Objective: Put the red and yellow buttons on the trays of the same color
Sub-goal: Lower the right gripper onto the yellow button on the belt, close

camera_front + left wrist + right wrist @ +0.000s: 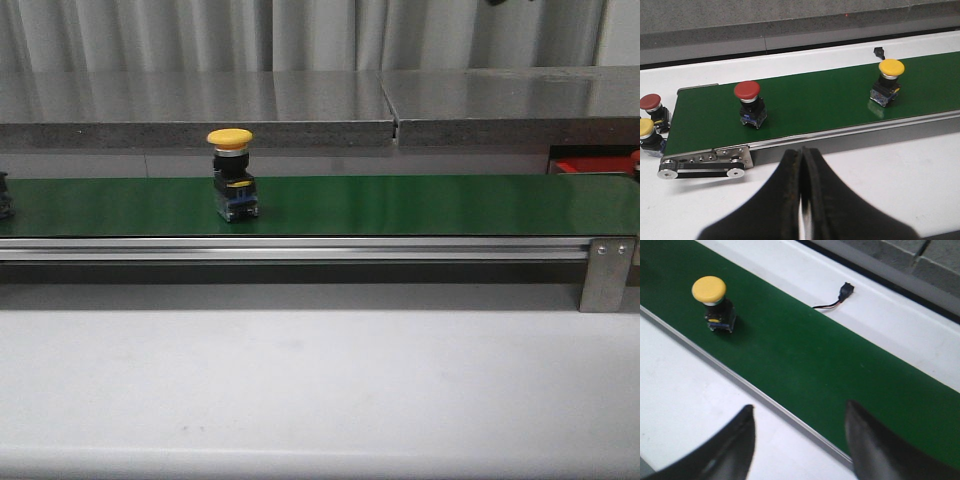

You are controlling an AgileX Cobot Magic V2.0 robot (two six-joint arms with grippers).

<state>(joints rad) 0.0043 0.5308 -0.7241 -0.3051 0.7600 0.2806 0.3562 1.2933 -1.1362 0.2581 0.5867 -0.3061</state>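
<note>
On the green conveyor belt, a yellow button stands upright, well apart from the belt's left end. The right gripper is half open, empty, short of the belt; descend squarely over the cap before closing. The left gripper is pressed closed, empty. Count: two yellow buttons, two red; one red button rides the belt, the other pair sits beyond its end. No trays visible.

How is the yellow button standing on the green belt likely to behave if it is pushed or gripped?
The yellow button looks top-heavy: a wide mushroom cap sits above a narrower body, so a push near the cap would probably tip it rather than slide it on the green belt. It appears rigid plastic, so it should not flex. The boxy lower body probably offers flatter, steadier faces than the rounded cap.
</note>
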